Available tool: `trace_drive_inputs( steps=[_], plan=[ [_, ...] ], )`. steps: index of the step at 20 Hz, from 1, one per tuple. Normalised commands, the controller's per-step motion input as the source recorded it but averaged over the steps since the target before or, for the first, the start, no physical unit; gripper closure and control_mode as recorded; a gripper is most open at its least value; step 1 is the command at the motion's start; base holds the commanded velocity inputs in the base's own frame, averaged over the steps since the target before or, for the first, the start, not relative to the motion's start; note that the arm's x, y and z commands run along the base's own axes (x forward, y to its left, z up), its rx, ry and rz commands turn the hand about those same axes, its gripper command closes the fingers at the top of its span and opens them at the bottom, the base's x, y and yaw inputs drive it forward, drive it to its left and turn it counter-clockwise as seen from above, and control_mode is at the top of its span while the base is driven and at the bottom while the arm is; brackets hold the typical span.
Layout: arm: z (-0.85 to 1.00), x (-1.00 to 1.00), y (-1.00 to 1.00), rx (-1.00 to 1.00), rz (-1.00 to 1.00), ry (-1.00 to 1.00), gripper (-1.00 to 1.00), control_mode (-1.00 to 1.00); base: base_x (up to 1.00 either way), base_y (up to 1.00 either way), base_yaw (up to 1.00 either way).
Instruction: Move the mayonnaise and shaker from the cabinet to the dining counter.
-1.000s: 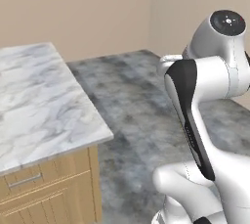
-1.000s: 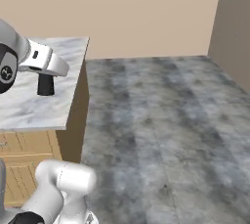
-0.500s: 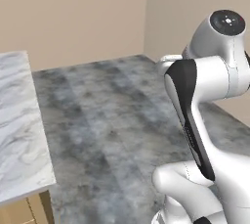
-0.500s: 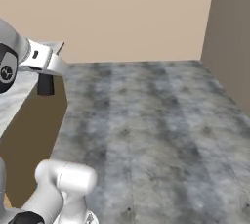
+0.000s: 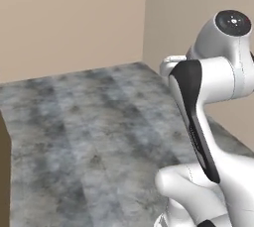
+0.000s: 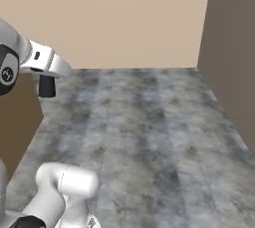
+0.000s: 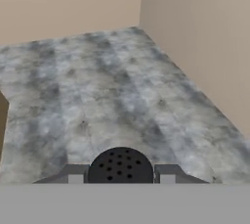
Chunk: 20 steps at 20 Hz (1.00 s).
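Since a second ago the whole outlook of both base views has swung: the marble counter that lay at the left has slid out of the picture, leaving grey stone floor (image 5: 99,137) and beige walls (image 6: 124,18), which is the base turning and no shift of the things themselves; only a brown wooden edge (image 5: 4,171) shows at the far left of the left base view. The gripper (image 7: 120,180) is closed on the shaker (image 7: 120,167), whose round black perforated top sits between the two finger tips in the hand view; in the right base view the shaker (image 6: 46,85) hangs as a small dark body under the hand, carried high above the floor. It looks small, rigid and probably light, so it should ride easily, yet its smooth, slim body could twist or slip if the base turns sharply. The hold seems to be across the sides near the top, which suits a narrow-topped thing; a grip lower on the wider body would likely be steadier. How much of the body lies below the fingers cannot be told.
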Motion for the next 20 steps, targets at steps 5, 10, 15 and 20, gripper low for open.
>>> trace_drive_inputs(
  steps=[5,10,15,20],
  plan=[
    [0.00,0.00,0.00,0.00,0.00,0.00,1.00,1.00,1.00,-0.29,0.03],
    [0.00,0.00,0.00,0.00,0.00,0.00,1.00,1.00,1.00,-0.04,0.00],
    [0.00,0.00,0.00,0.00,0.00,0.00,1.00,1.00,1.00,0.00,0.12],
    [0.00,0.00,0.00,0.00,0.00,0.00,1.00,1.00,1.00,0.00,0.32]
  ],
)
